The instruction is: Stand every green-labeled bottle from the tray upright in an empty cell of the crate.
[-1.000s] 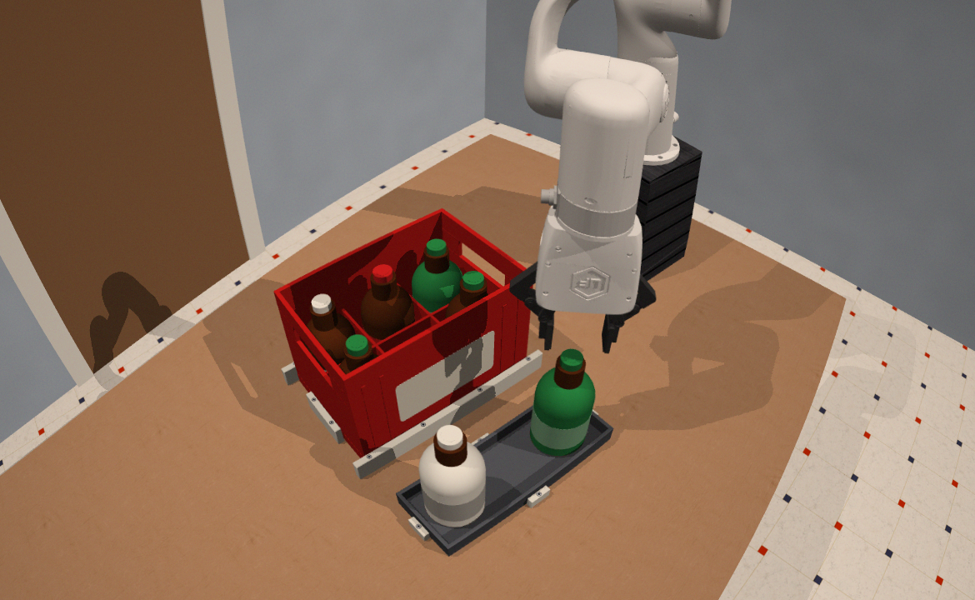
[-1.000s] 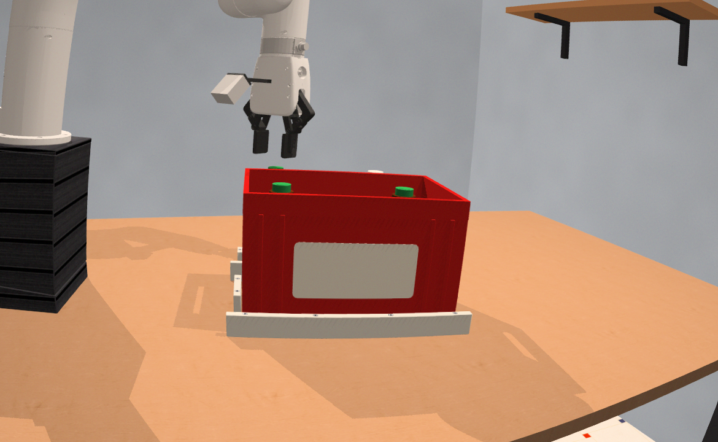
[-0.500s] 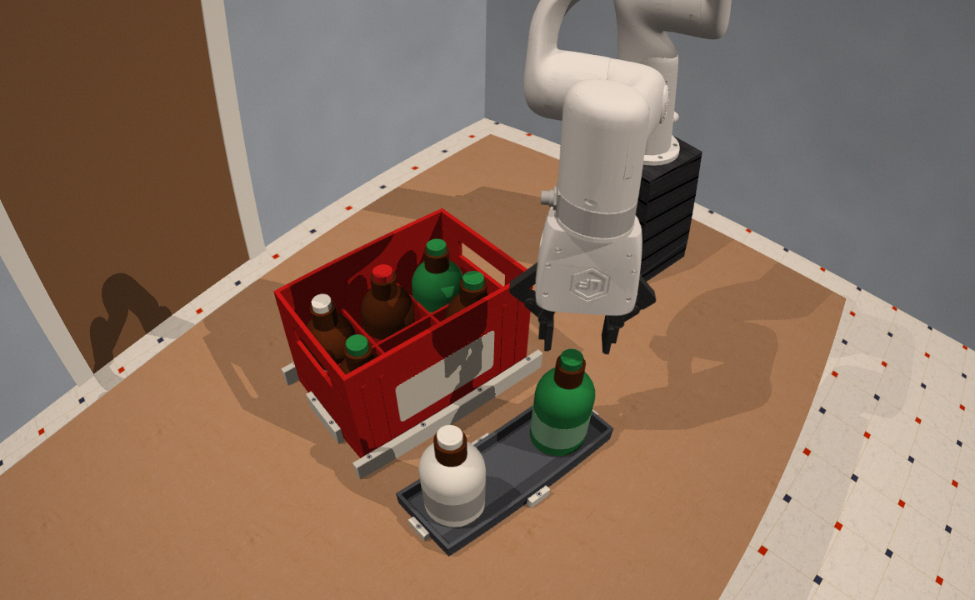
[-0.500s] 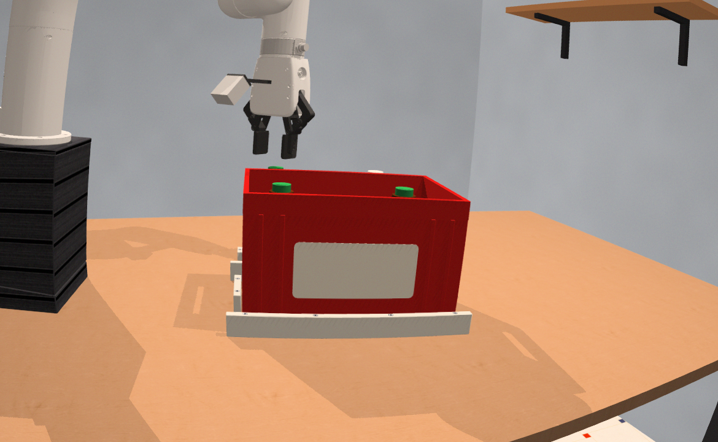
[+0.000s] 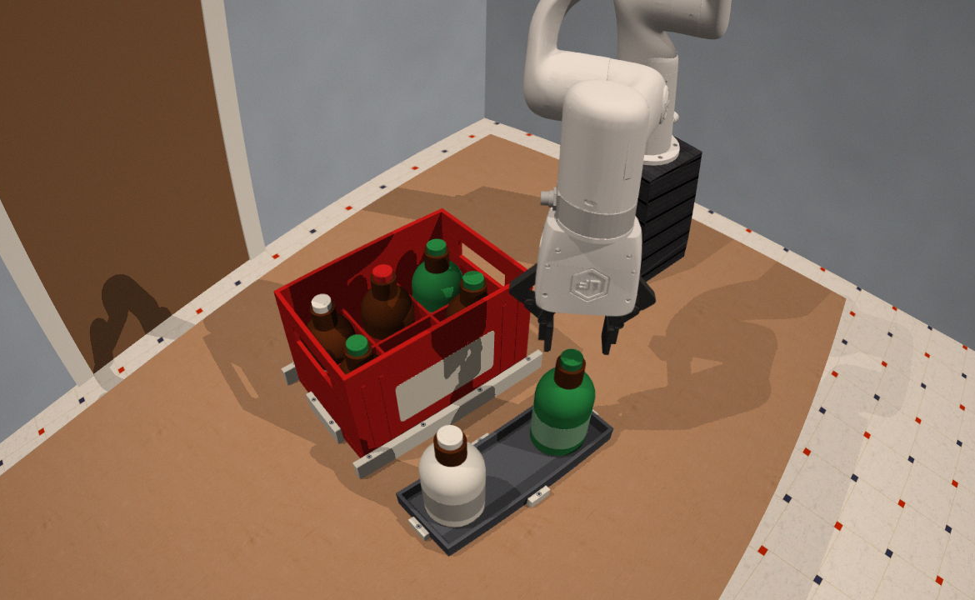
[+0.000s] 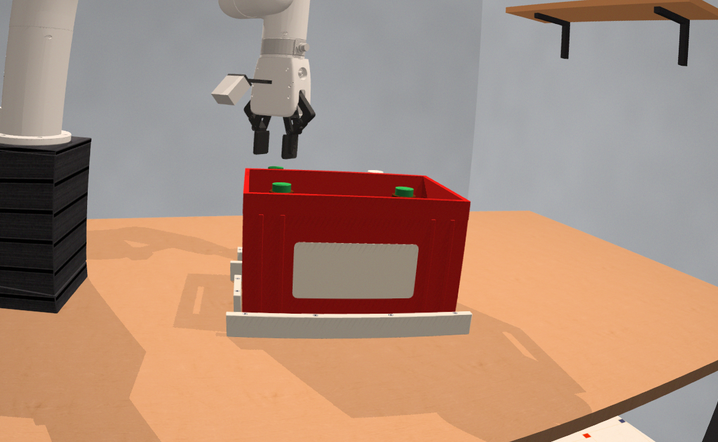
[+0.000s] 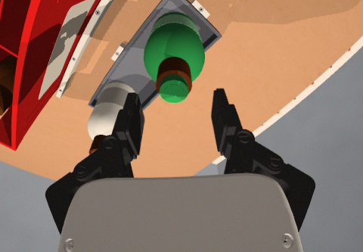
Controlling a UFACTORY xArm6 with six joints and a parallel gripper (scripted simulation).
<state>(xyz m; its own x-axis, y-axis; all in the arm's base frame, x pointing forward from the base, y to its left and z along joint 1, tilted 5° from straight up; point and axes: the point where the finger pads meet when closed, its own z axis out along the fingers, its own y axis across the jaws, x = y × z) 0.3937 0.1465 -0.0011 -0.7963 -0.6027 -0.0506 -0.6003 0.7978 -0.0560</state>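
A green-labeled bottle [image 5: 562, 407] [image 7: 174, 51] stands upright at one end of the dark tray [image 5: 507, 476] [image 7: 128, 66]. A white bottle [image 5: 452, 477] [image 7: 102, 117] stands upright at the other end. My gripper [image 5: 577, 348] [image 6: 275, 155] [image 7: 176, 104] is open and empty, pointing down just above the green bottle's cap. The red crate [image 5: 375, 410] [image 6: 350, 220] [image 7: 57, 19] sits level. It holds a green bottle [image 5: 435, 285] and several brown bottles with white, red or green caps. Its front middle cell shows no bottle cap; the cell floor is hidden.
Pale rails [image 5: 450, 414] [image 6: 350, 325] run along the crate's foot, between crate and tray. Small stop blocks [image 5: 538, 496] [image 7: 200, 9] touch the tray's edges. The robot's black pedestal [image 5: 670, 216] [image 6: 26, 225] stands behind. A wall shelf [image 6: 614, 10] is far right.
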